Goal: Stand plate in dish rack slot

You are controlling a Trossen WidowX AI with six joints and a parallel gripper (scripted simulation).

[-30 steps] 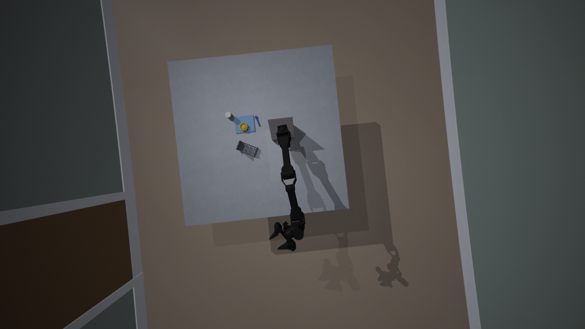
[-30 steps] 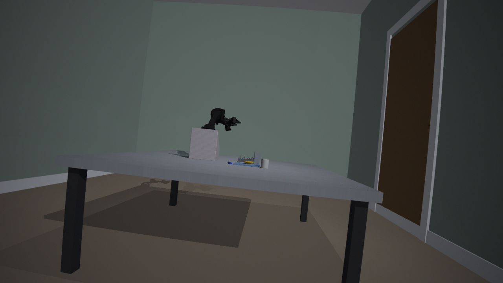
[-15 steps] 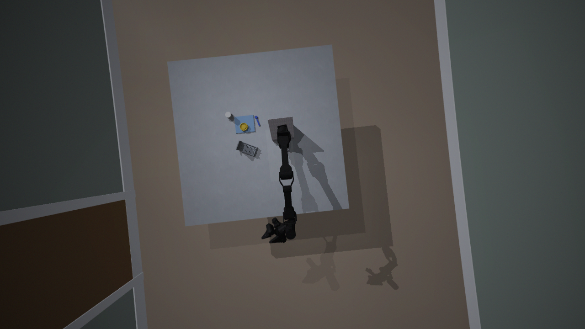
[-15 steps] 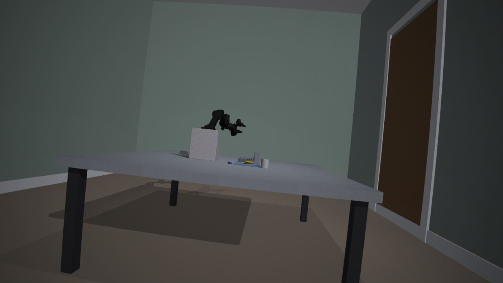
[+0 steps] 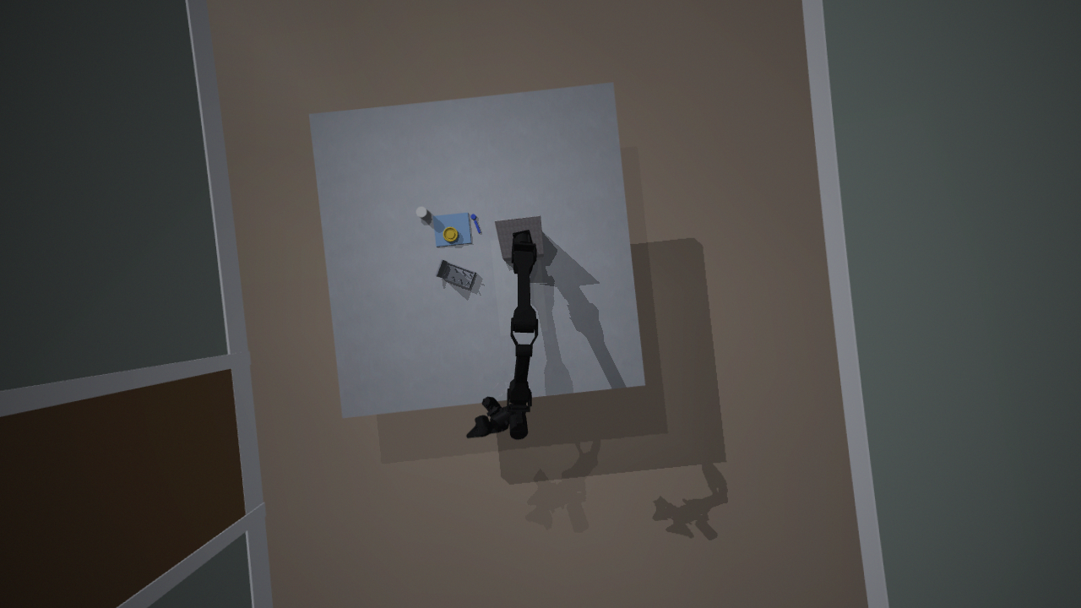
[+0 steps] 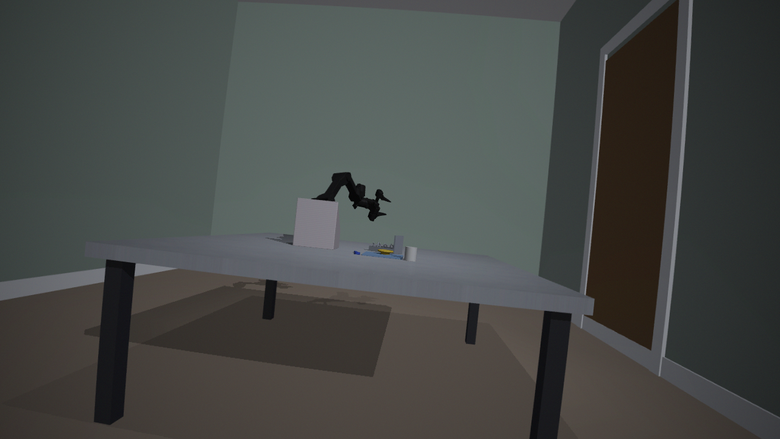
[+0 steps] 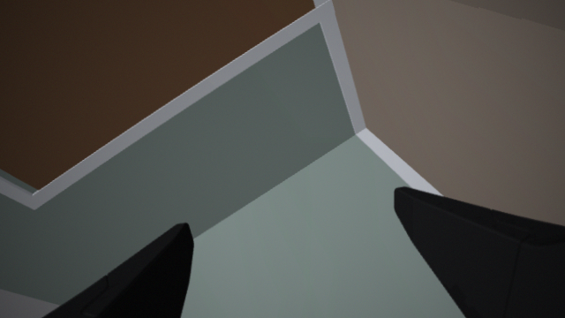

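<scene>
The plate is a small yellow dish (image 5: 450, 234) (image 6: 385, 251) lying flat on a blue board. The grey dish rack (image 5: 442, 268) (image 6: 398, 244) stands on the table beside the board, with a tall panel at one end and short upright pegs along it. My gripper (image 5: 477, 418) (image 6: 387, 208) (image 7: 294, 215) is open with nothing between its fingers. It is high up, past the table's edge in the overhead view, far from the plate and the rack. The wrist view shows only walls, a door and floor beyond the fingers.
The blue board (image 5: 462, 223) (image 6: 395, 256) has a white cylinder (image 5: 421, 212) (image 6: 411, 253) at one side and a blue utensil (image 5: 475, 223) (image 6: 356, 252) at the other. The arm stands on a tall pale block (image 5: 507, 226) (image 6: 316, 224) on the grey table (image 5: 377, 166) (image 6: 191, 250).
</scene>
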